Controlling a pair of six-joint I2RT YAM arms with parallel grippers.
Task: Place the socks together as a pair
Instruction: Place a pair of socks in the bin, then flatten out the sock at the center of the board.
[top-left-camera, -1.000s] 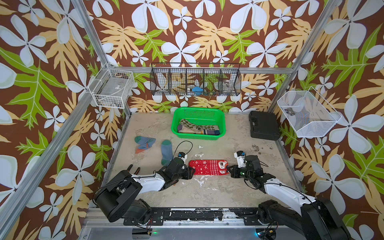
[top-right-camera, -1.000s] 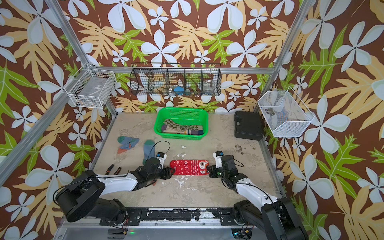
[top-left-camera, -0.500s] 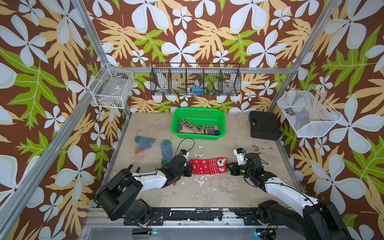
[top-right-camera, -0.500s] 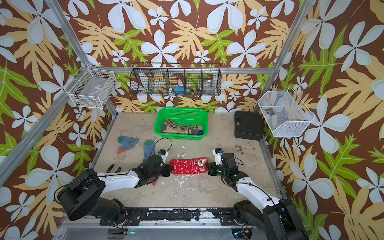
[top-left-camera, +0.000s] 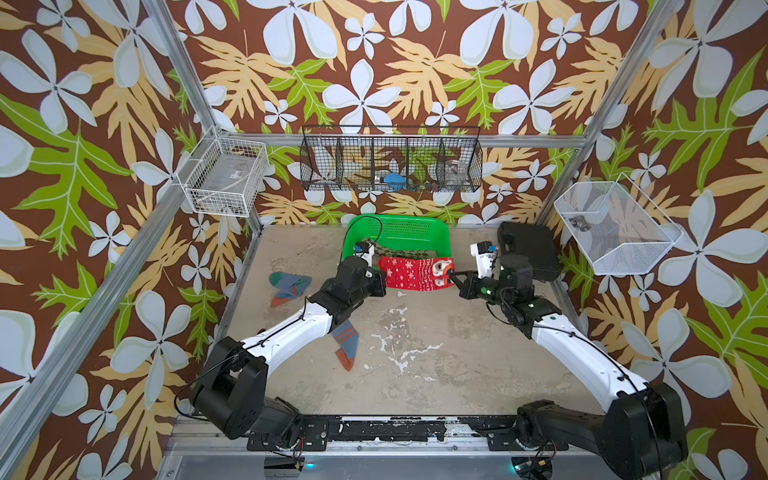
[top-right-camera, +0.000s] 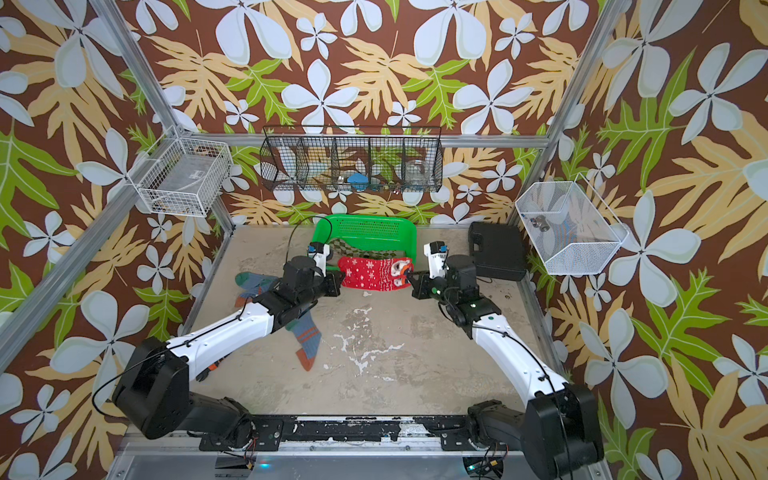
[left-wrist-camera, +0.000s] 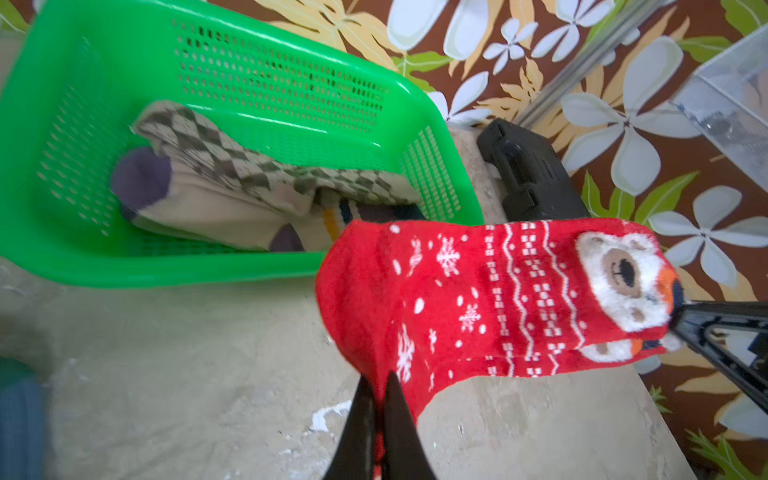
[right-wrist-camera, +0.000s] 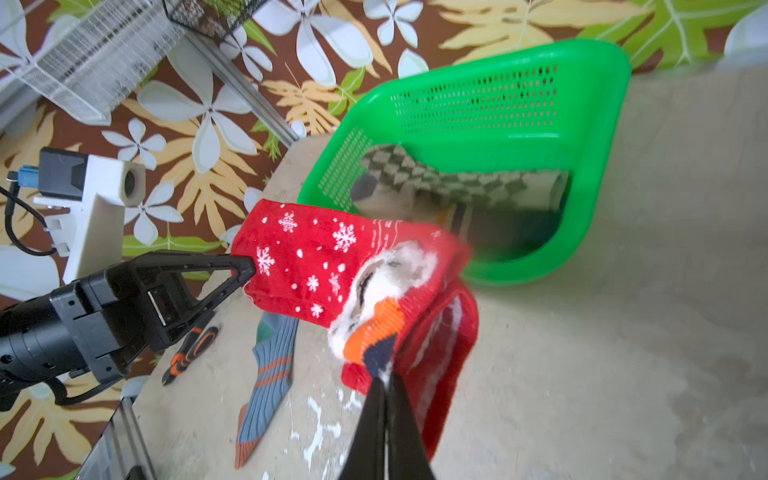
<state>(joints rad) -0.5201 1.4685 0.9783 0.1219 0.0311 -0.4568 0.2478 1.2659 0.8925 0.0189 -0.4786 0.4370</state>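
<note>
Both ends of the red snowflake socks are clenched in the left hand and right hand; next, presumably, carry them over the near rim of the green basket.

Christmas socks strung between left gripper and right gripper, just before basket. Argyle socks inside basket. Case right of basket, at back. On table: flat sock partly under left arm, bunched sock farther left, near table edge.

Bright even light, blurred wrist-view edges
</note>
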